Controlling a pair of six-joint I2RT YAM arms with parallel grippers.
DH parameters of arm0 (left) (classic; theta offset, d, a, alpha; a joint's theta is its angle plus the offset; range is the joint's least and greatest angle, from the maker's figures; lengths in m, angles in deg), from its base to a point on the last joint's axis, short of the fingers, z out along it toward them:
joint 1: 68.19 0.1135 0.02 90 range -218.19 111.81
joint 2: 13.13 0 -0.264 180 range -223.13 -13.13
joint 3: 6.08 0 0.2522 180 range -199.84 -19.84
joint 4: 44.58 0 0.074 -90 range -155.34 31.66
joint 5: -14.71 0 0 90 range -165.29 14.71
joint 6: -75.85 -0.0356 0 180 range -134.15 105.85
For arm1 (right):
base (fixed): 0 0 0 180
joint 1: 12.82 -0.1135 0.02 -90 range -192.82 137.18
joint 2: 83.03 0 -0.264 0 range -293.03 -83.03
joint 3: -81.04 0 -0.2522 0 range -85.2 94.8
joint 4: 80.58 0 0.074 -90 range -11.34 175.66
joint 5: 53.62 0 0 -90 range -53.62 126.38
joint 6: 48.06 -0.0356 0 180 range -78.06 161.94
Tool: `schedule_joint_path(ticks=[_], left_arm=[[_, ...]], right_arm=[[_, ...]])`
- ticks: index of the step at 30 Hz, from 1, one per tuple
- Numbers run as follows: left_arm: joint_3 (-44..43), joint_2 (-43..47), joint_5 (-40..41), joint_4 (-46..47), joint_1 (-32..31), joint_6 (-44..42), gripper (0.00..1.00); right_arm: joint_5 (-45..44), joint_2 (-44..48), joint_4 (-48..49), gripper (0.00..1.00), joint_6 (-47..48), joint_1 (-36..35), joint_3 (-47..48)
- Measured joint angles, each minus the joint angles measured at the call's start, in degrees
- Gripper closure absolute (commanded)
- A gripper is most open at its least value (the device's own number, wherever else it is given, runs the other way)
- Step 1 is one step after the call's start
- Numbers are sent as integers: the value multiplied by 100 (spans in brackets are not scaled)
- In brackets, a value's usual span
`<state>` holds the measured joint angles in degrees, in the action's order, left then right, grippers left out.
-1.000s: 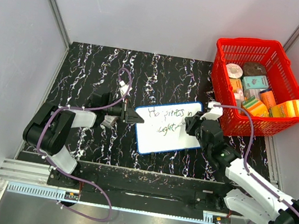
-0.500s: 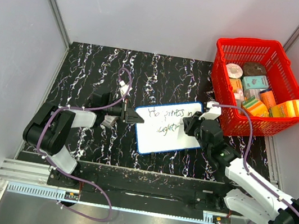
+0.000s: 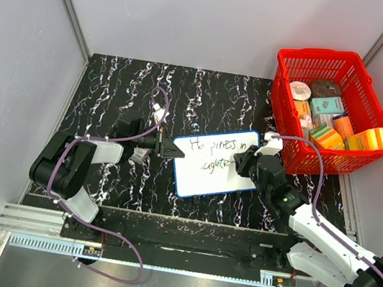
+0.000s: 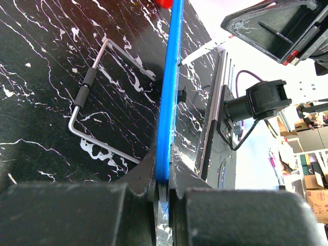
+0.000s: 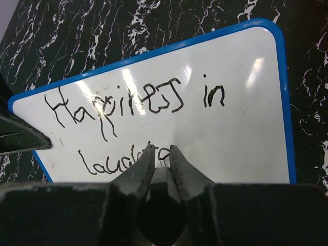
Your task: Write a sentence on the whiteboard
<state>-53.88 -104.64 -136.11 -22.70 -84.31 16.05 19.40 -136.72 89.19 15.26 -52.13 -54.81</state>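
The whiteboard (image 3: 209, 181) is held up at a tilt over the table's middle, white with a blue rim. The sentence (image 3: 217, 147) is in two lines, "Happiness in" above "laughte…". In the right wrist view the board (image 5: 246, 128) fills much of the frame and the first line is clear. My left gripper (image 3: 169, 147) is shut on the board's left edge; the left wrist view shows the blue rim (image 4: 169, 92) pinched between its jaws (image 4: 163, 187). My right gripper (image 3: 238, 164) is shut on a dark marker (image 5: 166, 179), its tip at the end of the second line (image 5: 160, 151).
A red basket (image 3: 332, 107) holding several boxes and packets stands at the back right, just beyond the board's right corner. A bent metal wire stand (image 4: 84, 92) lies on the black marbled table (image 3: 112, 94) by the left gripper. Grey walls close three sides.
My right gripper has hardly moved along the second line, and the writing there looks the same. The left gripper and the board have not moved.
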Motion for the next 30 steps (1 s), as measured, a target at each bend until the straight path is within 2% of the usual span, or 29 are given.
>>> schedule_joint_path(ticks=[30], left_arm=[[0, 0, 0, 2, -2, 0, 100]], right_arm=[[-306, 293, -332, 100, 33, 0, -33]])
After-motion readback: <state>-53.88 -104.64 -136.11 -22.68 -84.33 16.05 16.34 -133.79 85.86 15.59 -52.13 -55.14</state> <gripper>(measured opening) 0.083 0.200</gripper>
